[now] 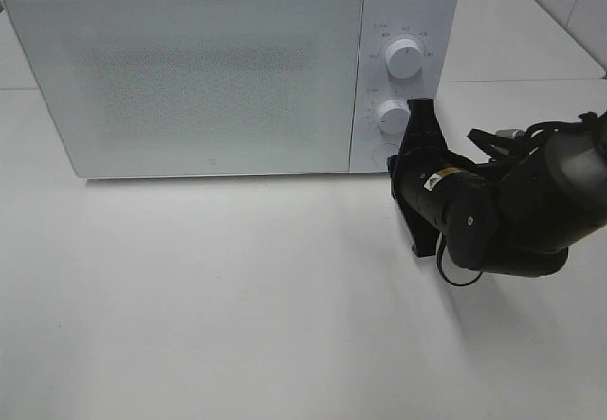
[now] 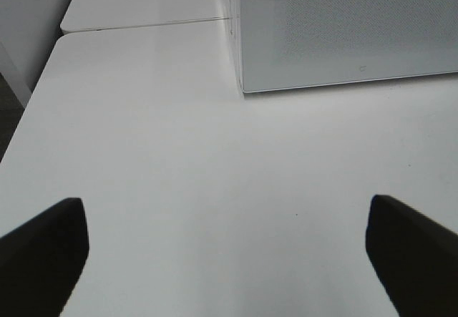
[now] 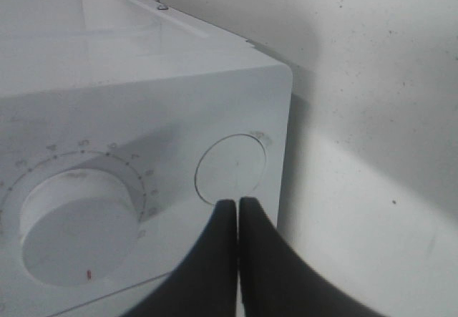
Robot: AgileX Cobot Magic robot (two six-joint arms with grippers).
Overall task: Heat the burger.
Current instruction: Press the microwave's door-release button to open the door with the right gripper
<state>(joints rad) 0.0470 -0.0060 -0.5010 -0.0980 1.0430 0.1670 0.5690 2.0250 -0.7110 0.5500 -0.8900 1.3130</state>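
White table (image 1: 237, 306), closed microwave (image 1: 190, 79), right gripper (image 3: 237, 204) at round button (image 3: 230, 167)

Bright even light, washed-out whites, soft shadows, slight blur.

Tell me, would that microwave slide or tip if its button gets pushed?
Probably won't tip: the microwave is a wide, low box, and the round button sits low. On the smooth table, a slight slide seems possible.

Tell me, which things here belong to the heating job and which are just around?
Job: microwave, door shut; its round button; right gripper, shut, pointing at that button. No burger in view.
Just around: table; left gripper, open over it.
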